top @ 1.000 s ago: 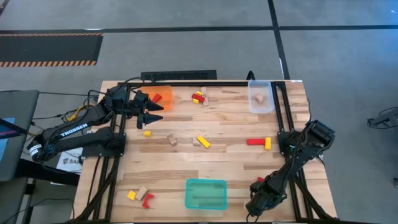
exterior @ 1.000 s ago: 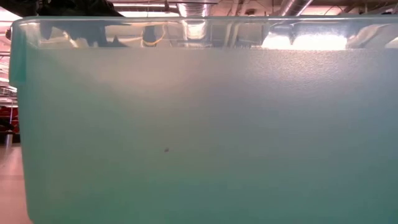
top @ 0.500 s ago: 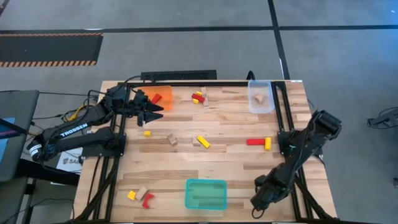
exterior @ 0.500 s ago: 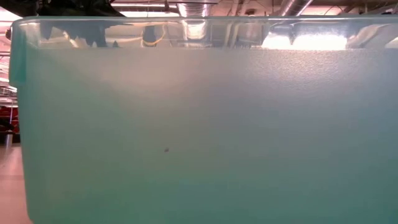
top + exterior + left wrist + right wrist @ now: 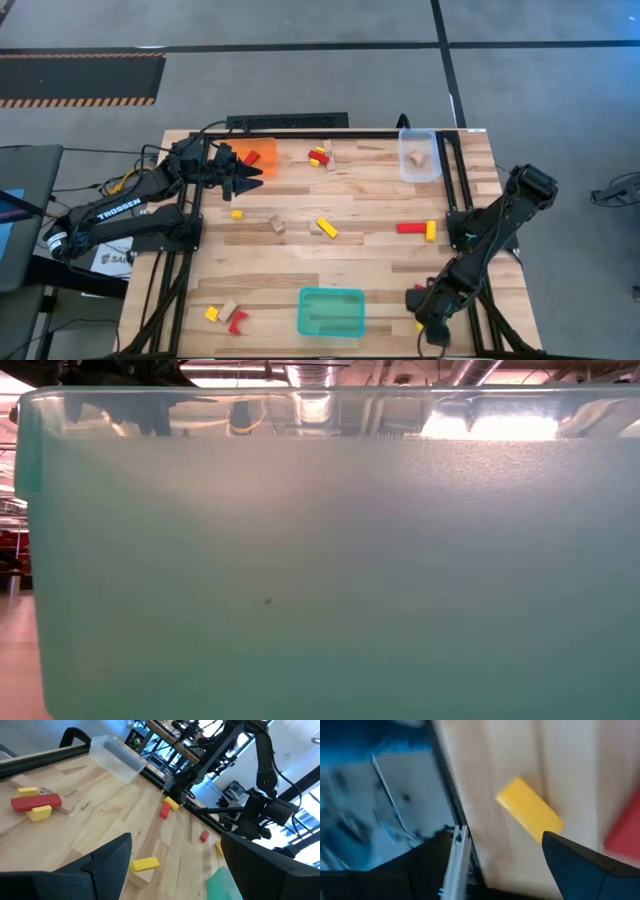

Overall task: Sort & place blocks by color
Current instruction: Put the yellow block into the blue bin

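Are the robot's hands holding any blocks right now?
No. The left hand by the orange tray and the right hand near the table's edge are both open and empty.

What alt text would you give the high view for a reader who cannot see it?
Overhead view of a wooden table scattered with red, yellow and wood blocks. The left pincer hovers open beside the orange tray, which holds a red block; the right pincer is open at the near right edge. A teal tray sits near, a clear tray far right.
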